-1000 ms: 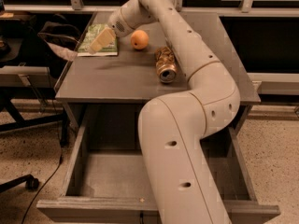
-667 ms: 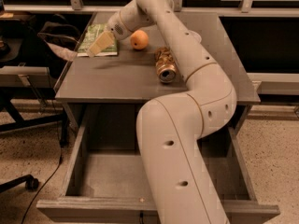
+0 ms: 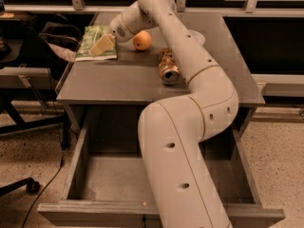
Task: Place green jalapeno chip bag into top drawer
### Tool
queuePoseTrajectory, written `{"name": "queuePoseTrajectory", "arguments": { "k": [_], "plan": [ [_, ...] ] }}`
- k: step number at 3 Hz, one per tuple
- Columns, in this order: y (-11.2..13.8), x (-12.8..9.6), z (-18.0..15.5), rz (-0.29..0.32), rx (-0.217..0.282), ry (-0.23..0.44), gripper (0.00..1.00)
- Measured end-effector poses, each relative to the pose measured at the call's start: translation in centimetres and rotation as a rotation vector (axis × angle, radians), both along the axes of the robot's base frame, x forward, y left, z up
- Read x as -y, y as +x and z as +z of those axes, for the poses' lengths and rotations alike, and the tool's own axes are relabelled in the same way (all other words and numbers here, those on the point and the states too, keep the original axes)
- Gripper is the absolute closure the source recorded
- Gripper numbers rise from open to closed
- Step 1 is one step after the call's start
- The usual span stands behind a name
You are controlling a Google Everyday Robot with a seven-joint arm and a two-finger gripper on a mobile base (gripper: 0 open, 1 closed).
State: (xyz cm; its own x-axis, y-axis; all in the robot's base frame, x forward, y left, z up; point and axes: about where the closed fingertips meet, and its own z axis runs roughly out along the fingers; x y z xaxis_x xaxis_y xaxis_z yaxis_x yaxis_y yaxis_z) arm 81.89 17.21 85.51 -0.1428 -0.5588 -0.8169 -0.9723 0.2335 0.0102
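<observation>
At the far left corner of the worktop, the green jalapeno chip bag lies flat, its outer edge close to the worktop's left side. The gripper is right on top of it, tip pressed down onto the bag's right half. Whether it is clamped on the bag or only resting there, I cannot tell from here.

Just to the right, an orange sits beside the wrist. Further right and nearer the camera, a crushed brown can lies on its side, open end facing front, tucked against the forearm.

Below the worktop's front edge, the top drawer stands pulled out wide, with bare grey floor on its left half.

Now the arm. It rises thick and pale out of the foreground, straight up over the drawer's middle, covering much of the drawer floor. It bends at a big elbow above the worktop's right front, then runs back and left across the surface, past the can and orange, to the wrist. Off to the left, a dark chair stands on the speckled floor.
</observation>
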Motion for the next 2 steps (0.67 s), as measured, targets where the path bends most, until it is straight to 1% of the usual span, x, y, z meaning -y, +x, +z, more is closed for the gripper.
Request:
{"name": "queuePoseTrajectory", "arguments": {
  "k": [1, 2],
  "plan": [
    [0.00, 0.00, 0.00, 0.000, 0.000, 0.000, 0.50],
    [0.00, -0.01, -0.01, 0.000, 0.000, 0.000, 0.81]
  ]
}}
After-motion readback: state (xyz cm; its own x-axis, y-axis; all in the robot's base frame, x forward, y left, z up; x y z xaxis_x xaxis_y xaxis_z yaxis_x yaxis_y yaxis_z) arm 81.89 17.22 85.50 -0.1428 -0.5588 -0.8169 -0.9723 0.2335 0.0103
